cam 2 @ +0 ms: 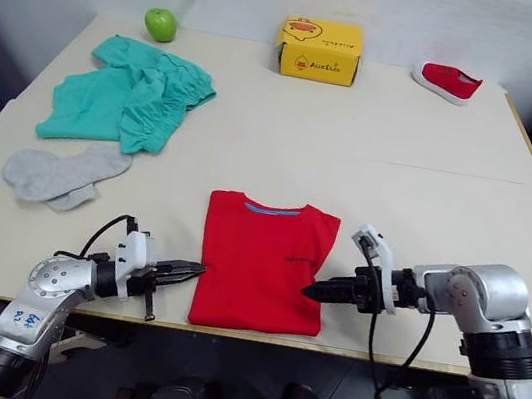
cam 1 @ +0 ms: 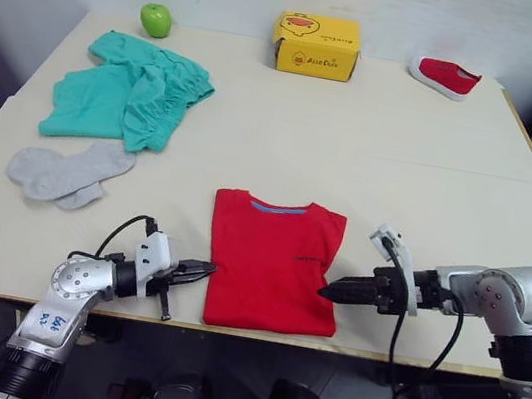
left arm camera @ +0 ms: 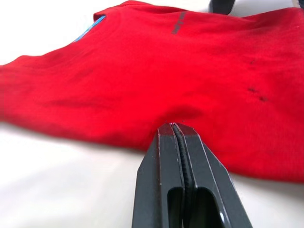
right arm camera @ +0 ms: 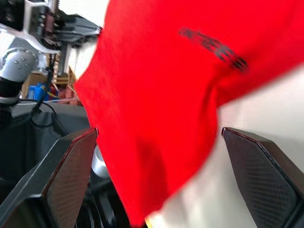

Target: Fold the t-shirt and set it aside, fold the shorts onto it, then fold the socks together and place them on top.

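T-shirt [cam 1: 273,261]: soft red cloth, lying as a narrow rectangle at the table's [cam 1: 376,146] near edge, seemingly partway through folding.
Shorts [cam 1: 126,91]: teal, crumpled, elastic waist gathering, waiting far left.
Socks [cam 1: 66,171]: grey, overlapping just beside the shorts.
Right gripper [right arm camera: 156,180]: fingers standing apart, straddling the shirt's right edge.
Left gripper [left arm camera: 178,135]: fingers pressing together, nothing between them, touching the shirt's left edge.
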Robot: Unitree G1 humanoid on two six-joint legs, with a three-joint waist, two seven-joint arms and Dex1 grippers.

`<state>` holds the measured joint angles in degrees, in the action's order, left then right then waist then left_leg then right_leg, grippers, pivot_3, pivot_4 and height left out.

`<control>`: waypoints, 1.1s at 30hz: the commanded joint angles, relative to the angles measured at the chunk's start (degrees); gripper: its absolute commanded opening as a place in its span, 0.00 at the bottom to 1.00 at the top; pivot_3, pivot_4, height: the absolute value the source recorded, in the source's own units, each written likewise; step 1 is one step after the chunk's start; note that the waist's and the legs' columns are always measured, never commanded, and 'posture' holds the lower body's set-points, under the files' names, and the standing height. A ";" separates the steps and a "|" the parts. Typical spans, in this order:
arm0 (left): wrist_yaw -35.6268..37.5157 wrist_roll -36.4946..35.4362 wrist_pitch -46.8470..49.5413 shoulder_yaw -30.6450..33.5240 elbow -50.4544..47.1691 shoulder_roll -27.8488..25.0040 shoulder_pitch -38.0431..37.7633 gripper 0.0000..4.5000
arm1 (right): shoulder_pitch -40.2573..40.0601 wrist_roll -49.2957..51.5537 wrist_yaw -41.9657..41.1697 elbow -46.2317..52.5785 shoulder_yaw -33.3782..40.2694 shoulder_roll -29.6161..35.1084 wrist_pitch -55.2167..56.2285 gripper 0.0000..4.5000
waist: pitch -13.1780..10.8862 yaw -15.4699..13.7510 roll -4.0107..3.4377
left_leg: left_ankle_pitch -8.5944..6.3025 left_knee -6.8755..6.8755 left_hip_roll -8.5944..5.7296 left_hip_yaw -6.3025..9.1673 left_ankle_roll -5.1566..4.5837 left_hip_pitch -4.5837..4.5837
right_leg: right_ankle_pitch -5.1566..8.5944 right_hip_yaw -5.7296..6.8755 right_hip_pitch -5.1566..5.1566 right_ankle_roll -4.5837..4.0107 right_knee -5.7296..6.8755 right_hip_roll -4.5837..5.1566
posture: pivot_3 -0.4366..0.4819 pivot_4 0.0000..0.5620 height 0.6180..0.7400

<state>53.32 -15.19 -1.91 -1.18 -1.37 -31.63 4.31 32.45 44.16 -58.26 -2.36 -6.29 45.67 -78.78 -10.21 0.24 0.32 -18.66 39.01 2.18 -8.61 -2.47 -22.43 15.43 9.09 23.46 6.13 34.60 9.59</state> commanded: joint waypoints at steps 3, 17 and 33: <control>-0.05 -0.06 -1.06 0.47 -0.55 -0.12 -0.45 0.00 | -2.80 -3.93 3.11 -2.26 -3.25 3.05 -2.43 0.95 | 0.02 -0.44 0.03 | -0.06 0.02 -0.06 0.00 -0.08 -0.01 | -0.05 0.00 -0.03 0.09 -0.12 0.11 | 0.48 0.27 1.00; -0.68 -0.25 -1.01 0.22 -2.52 0.29 -2.80 0.00 | -3.54 -3.36 20.49 3.68 3.89 -17.40 -13.09 0.95 | 1.28 2.10 1.12 | -0.35 -0.11 0.79 -0.03 0.74 0.26 | 0.11 -0.01 -0.10 -0.41 -0.19 -0.54 | 0.48 0.27 1.00; -0.73 0.19 -0.78 -0.43 -0.60 0.93 -0.02 0.00 | 1.48 -3.08 19.16 -5.83 4.72 -27.11 -11.00 0.95 | 1.27 3.12 0.91 | 0.18 -1.01 2.18 -0.17 2.12 1.11 | 1.08 -0.09 0.17 -2.25 0.85 -2.09 | 0.48 0.27 1.00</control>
<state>52.65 -15.19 -2.04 -1.52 -1.41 -30.75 3.92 35.79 42.73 -40.67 -5.16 2.93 20.13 -88.70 -8.93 3.36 1.23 -18.46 37.99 4.44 -8.78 -0.26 -21.30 16.57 9.01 23.66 3.78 35.54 7.44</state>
